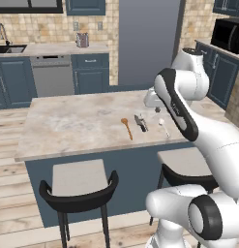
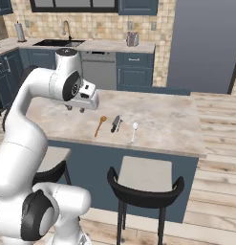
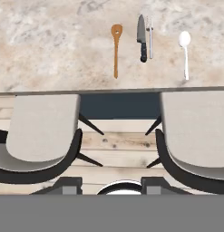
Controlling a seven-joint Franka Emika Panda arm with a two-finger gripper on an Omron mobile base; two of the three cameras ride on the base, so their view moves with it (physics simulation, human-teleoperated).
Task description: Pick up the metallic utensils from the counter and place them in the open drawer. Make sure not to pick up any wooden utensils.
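On the beige marbled counter [image 1: 72, 121] four utensils lie in a row near its front edge. The wooden spoon [image 3: 116, 43] is orange-brown, on the left. The dark-handled knife [image 3: 141, 36] lies in the middle, with a thin grey metal fork [image 3: 150, 38] close beside it. The silvery spoon [image 3: 185, 50] lies to the right. My gripper [image 2: 75, 109] hangs above the counter, high over the utensils and touching none; its fingers stand apart with nothing between them. In the left base view the wooden spoon [image 1: 126, 127], knife [image 1: 140, 122] and spoon [image 1: 163, 125] lie just in front of the gripper [image 1: 156, 109]. The open drawer is out of view.
Two cushioned stools with black curved backs [image 3: 41, 131] [image 3: 195, 131] stand tucked against the counter's front side, below the utensils. Behind the island run wall cabinets, a dishwasher [image 1: 52, 75] and a sink [image 2: 57, 43].
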